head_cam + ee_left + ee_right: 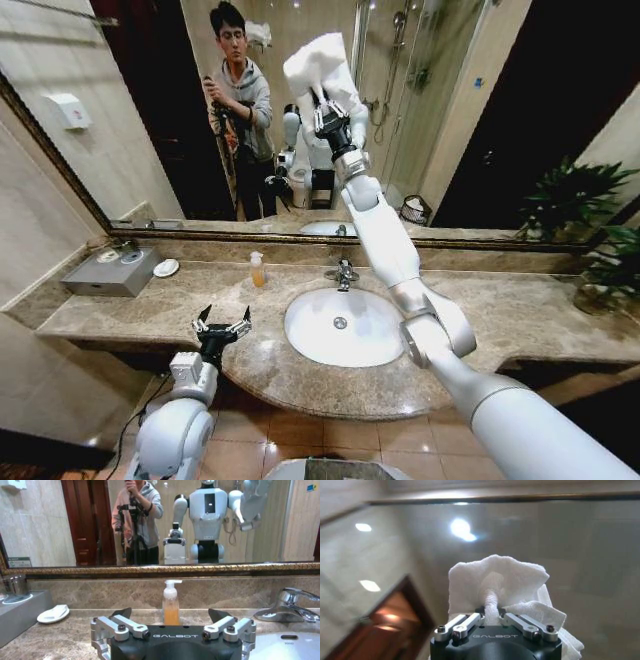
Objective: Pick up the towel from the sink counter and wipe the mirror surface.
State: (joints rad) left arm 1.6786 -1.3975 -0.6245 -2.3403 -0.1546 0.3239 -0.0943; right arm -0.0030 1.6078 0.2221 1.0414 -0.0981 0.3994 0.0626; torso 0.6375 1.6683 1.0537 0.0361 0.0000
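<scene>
Wiping well means keeping the towel [318, 62], pinched in the raised right gripper [327, 112], flat against the mirror [480, 120]; the left gripper [222, 325] waits spread near the counter [520, 320].

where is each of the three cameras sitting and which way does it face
Head view: high on the robot, looking down at the sink counter and mirror; both arms show.
Left wrist view: behind the open left gripper, low over the counter, facing the mirror.
Right wrist view: behind the right gripper, towel held to the glass.
Shared: mirror, towel.
</scene>
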